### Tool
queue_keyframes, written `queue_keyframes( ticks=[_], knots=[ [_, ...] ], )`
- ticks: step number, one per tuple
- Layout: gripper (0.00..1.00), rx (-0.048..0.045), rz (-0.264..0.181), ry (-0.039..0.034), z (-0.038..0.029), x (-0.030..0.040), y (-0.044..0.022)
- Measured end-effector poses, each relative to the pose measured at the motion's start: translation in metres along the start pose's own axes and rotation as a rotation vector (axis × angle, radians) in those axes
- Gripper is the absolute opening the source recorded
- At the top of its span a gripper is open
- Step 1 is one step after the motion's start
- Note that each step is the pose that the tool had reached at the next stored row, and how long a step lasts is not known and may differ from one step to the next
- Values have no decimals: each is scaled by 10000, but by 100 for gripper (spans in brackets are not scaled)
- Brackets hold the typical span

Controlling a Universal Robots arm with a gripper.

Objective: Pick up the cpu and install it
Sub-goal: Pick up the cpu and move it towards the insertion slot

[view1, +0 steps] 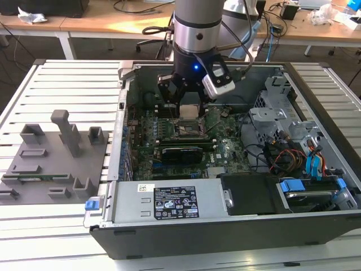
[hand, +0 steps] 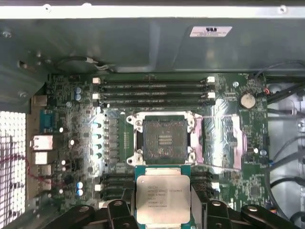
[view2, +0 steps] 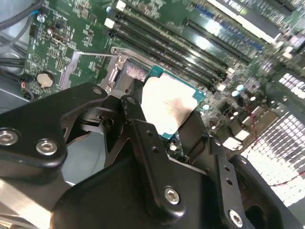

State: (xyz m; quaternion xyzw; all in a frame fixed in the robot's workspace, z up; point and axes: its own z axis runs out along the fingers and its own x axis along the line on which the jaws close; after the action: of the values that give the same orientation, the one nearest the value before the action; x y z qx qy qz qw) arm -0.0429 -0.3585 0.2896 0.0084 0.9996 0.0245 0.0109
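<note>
**Chip held over the open socket: keep it flat and square**

The gripper [view1: 188,107] is clamped on the cpu [view1: 189,112], one finger on each of two opposite edges, with the pale metal top facing up. The cpu hangs inside the computer case [view1: 316,84], above the green board [view1: 225,149] and close to the socket [view1: 189,131]. It is not seated yet. In the first wrist view the cpu [hand: 163,198] sits between the black fingers [hand: 119,210], and the socket [hand: 165,138] lies bare, its metal cover plate [hand: 228,138] swung aside.

As I judge it, the step in hand is bringing the chip over the socket. Doing that well calls for:

- **A level chip.** In the second wrist view the cpu [view2: 169,105] looks tilted, though that may only be the camera's angle.
- **Matched edges.** The chip's four sides should run parallel with the socket frame, and its corner mark and notches should match (I cannot make these out here).
- **No pressing.** The contact field is delicate, so any sideways drag or force risks bent pins.
- **A clear path.** The open cover plate and the fingers should stay off each other.

By count there is one cpu, one socket, one cover plate and one gripper with two fingers. There is one round coin battery [hand: 246,99], one long black card [view1: 180,153] and one case. A single grey parts tray [view1: 51,164] stands on the slatted counter [view1: 56,84]. Beside the socket I see several long memory slots [hand: 152,91], all without sticks.
</note>
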Motion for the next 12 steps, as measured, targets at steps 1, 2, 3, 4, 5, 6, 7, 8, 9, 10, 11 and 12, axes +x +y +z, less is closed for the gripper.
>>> queue_keyframes(
  ticks=[1, 2, 3, 4, 5, 6, 7, 8, 9, 10, 11, 12],
  knots=[
    [55, -2, 0, 0, 16, -6, 16],
    [55, -2, 0, 0, 31, -13, 29],
    [55, -3, 0, 0, 45, -22, 42],
    [55, -2, 1, 0, 60, -28, 57],
    [55, 0, 1, 0, 72, -33, 72],
    [55, -1, -2, 0, 89, -35, 95],
    [55, -2, -6, 0, 103, -35, 116],
    [55, -2, -13, 0, 116, -35, 135],
    [55, -3, -17, 1, 131, -35, 155],
    [55, -1, -20, 2, 153, -45, 179],
    [55, -2, -23, 2, 179, -61, 203],
    [55, -3, -21, 1, 194, -68, 215]
  ],
)
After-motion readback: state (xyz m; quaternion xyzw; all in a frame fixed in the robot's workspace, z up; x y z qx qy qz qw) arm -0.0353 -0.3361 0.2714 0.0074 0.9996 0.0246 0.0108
